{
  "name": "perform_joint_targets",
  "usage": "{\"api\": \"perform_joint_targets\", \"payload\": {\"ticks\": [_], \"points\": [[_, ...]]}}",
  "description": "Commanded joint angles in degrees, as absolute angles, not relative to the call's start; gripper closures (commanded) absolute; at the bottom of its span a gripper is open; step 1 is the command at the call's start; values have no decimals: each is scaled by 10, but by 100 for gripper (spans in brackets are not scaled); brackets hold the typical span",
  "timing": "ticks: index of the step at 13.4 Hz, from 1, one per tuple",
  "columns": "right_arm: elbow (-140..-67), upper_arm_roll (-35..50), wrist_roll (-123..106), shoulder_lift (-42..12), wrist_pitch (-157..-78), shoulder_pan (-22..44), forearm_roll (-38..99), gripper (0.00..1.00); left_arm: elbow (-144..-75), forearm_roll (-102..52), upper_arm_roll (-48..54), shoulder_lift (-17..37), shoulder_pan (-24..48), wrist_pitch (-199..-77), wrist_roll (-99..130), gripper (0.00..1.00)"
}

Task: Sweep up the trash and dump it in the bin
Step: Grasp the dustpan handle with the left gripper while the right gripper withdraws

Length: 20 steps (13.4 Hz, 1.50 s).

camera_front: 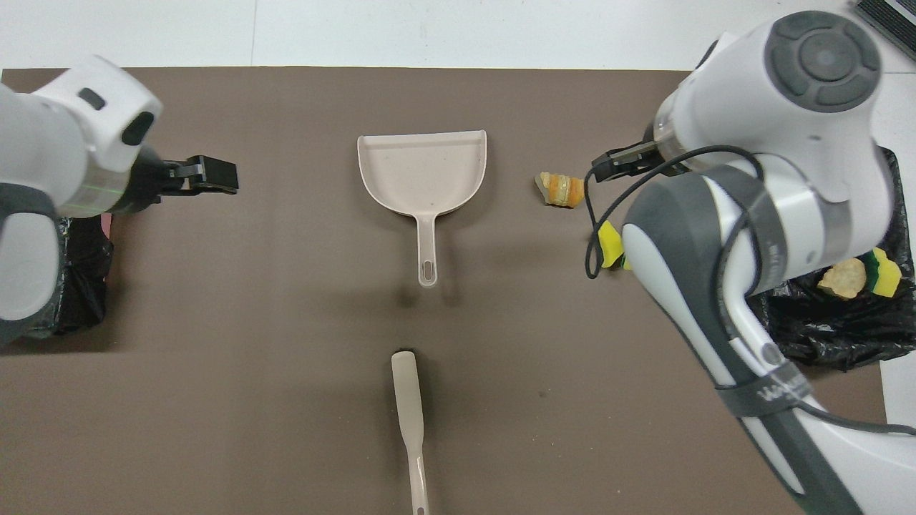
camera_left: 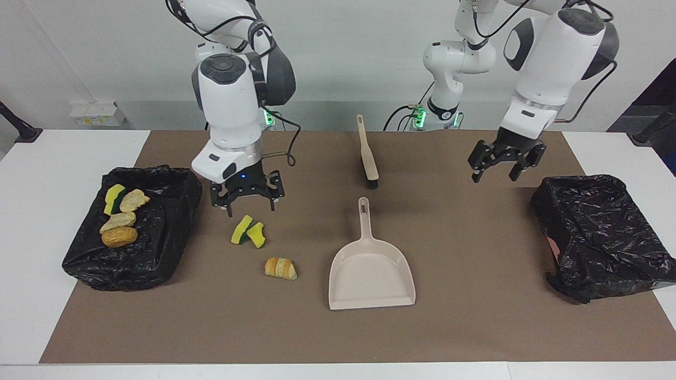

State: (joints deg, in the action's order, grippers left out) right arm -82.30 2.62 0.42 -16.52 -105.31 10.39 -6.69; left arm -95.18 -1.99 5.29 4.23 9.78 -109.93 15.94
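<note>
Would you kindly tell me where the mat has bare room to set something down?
Bare mat lies between the dustpan and the empty bin, under the open left gripper. Crowded: pumpkin pieces and croissant beside the filled bin, under the open right gripper.

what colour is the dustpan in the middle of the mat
The dustpan is plain pale beige all over, handle included; it shows best in the facing view.

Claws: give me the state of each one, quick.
Left claw: open, empty, above the mat beside the empty bin.
Right claw: open, empty, over the pumpkin wedges.
</note>
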Motion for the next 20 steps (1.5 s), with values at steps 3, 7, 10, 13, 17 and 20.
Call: {"api": "perform_joint_targets", "payload": {"ticks": [3, 7, 10, 13, 17, 20], "points": [[-832, 32, -45, -86, -964, 45, -56, 0, -947, -18, 45, 118, 200, -1171, 285, 0], [-834, 32, -90, -62, -912, -15, -55, 0, -947, -15, 45, 195, 260, -1239, 362, 0], [-838, 25, -61, -48, -886, -38, -14, 0, -961, -15, 45, 214, 278, -1270, 367, 0], [-881, 23, -1, -21, -885, -37, 12, 0, -983, 3, 45, 229, 298, -1283, 369, 0], [-879, 23, -8, -21, -877, -31, 19, 0, -990, 3, 44, 246, 325, -1292, 374, 0], [-895, 26, -22, -11, -874, -28, 19, 0, -985, 25, 43, 246, 325, -1283, 373, 0]]}}
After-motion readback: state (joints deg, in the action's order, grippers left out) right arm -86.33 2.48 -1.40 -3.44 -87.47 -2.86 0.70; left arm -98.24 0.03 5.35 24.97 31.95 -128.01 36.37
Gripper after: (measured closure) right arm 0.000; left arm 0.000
